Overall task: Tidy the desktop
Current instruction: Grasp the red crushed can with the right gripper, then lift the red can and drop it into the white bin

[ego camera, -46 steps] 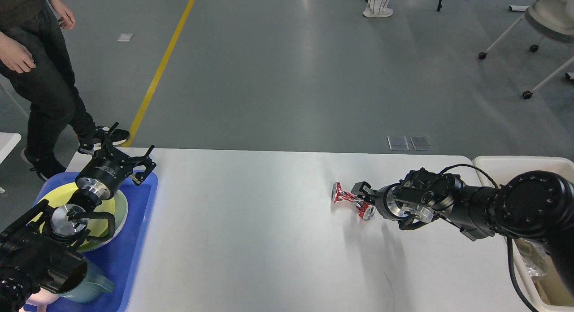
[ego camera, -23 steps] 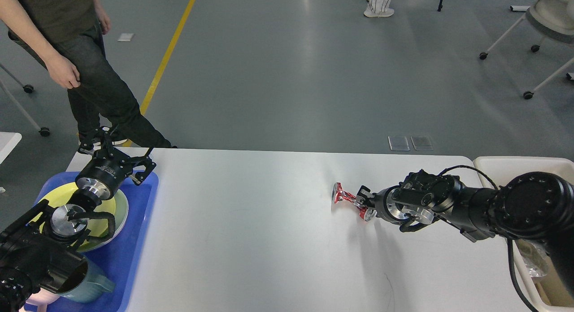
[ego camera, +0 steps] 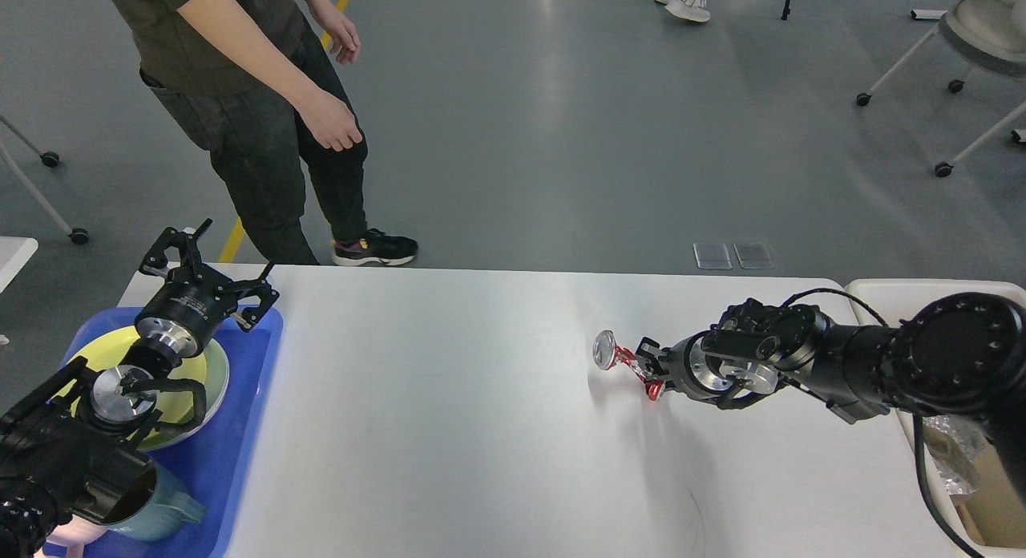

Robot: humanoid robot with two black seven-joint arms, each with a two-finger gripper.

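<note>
The desktop is a wide white tabletop. A crushed red and silver can is right of its middle. My right gripper comes in from the right and is shut on the crushed can, holding it just above the surface with its silver end pointing left. My left gripper is open and empty, held above the far end of the blue tray at the desktop's left edge.
The blue tray holds a yellow-green plate and a teal mug. A cream bin with crumpled rubbish stands off the right end. A person stands close behind the far left edge.
My right gripper has closed on the can and tilted it up off the desktop. The person has walked right along the far edge. My left arm has not moved.
</note>
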